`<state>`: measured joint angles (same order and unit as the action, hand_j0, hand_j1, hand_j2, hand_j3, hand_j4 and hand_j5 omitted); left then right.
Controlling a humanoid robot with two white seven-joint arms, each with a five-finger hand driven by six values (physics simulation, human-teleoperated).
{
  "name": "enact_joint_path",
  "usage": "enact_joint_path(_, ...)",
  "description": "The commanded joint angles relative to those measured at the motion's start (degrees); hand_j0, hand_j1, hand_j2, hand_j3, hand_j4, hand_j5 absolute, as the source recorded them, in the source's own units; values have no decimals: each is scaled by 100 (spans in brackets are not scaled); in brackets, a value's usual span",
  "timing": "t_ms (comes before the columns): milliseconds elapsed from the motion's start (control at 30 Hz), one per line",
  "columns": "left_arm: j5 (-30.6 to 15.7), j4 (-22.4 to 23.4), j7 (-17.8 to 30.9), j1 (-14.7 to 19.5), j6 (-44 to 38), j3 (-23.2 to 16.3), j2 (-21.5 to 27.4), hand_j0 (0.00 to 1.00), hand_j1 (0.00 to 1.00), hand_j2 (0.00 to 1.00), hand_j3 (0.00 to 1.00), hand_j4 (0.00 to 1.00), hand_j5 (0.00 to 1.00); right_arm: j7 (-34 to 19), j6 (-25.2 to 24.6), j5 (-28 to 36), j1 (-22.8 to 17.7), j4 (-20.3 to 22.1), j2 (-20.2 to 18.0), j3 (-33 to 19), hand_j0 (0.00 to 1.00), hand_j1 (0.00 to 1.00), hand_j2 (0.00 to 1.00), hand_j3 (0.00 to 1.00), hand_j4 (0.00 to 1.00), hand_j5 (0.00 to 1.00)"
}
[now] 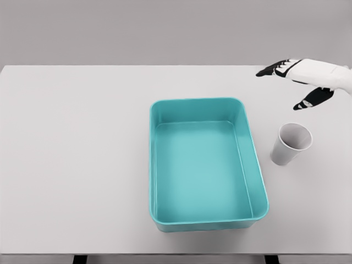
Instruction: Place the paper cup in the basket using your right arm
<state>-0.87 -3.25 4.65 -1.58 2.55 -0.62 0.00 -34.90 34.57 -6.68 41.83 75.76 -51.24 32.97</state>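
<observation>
A white paper cup (290, 144) stands upright on the table, just right of the basket. The basket (252, 165) is a teal rectangular tub in the middle of the table, with nothing inside it. My right hand (287, 82) comes in from the right edge, hovering above and behind the cup, well apart from it. Its dark-tipped fingers (273, 70) are spread and the thumb (308, 102) points down toward the cup; the hand holds nothing. The left arm does not show.
The white table (77, 154) spans the whole view, its front edge near the bottom of the picture. A plain grey wall lies behind it.
</observation>
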Motion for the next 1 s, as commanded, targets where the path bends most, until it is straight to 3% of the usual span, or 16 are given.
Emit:
enact_joint_path(0, -1, 0, 1, 0, 0, 0, 0, 100, 100, 100, 100, 100, 100, -10, 43, 35, 0, -9, -53, 61, 100, 100, 100, 100, 100, 100)
enact_joint_path(67, -1, 0, 1, 0, 0, 0, 0, 100, 100, 100, 100, 100, 100, -10, 43, 53, 18, -9, -62, 61, 100, 100, 100, 100, 100, 100)
enact_joint_path(233, -1, 0, 1, 0, 0, 0, 0, 100, 100, 100, 100, 100, 100, -10, 43, 44, 26, 9, -852, 105, 100, 100, 100, 100, 100, 100)
enact_joint_path(400, -1, 0, 1, 0, 0, 0, 0, 100, 100, 100, 100, 100, 100, 167, 43, 228, -26, 18, -1213, 87, 100, 100, 100, 100, 100, 100)
enact_joint_path(500, -1, 0, 1, 0, 0, 0, 0, 100, 100, 100, 100, 100, 100, 1406, 43, 1001, -816, 27, -1485, 70, 100, 100, 100, 100, 100, 100)
enact_joint_path(533, -1, 0, 1, 0, 0, 0, 0, 100, 100, 100, 100, 100, 100, 1750, 43, 1546, -1186, 27, -1626, 52, 100, 100, 100, 100, 100, 100)
enact_joint_path(600, -1, 0, 1, 0, 0, 0, 0, 100, 100, 100, 100, 100, 100, 1759, 43, 2662, -1695, 9, -1749, 52, 100, 100, 100, 100, 100, 100)
enact_joint_path(667, -1, 0, 1, 0, 0, 0, 0, 100, 100, 100, 100, 100, 100, 1767, 43, 3146, -2056, 0, -1811, 61, 100, 100, 100, 100, 100, 100)
enact_joint_path(833, -1, 0, 1, 0, 0, 0, 0, 100, 100, 100, 100, 100, 100, 2699, 43, 3304, -2891, 18, -1767, 70, 100, 100, 100, 100, 100, 100)
enact_joint_path(967, -1, 0, 1, 0, 0, 0, 0, 100, 100, 100, 100, 100, 100, 2822, 43, 3305, -3146, 27, -1609, 78, 100, 100, 100, 100, 100, 100)
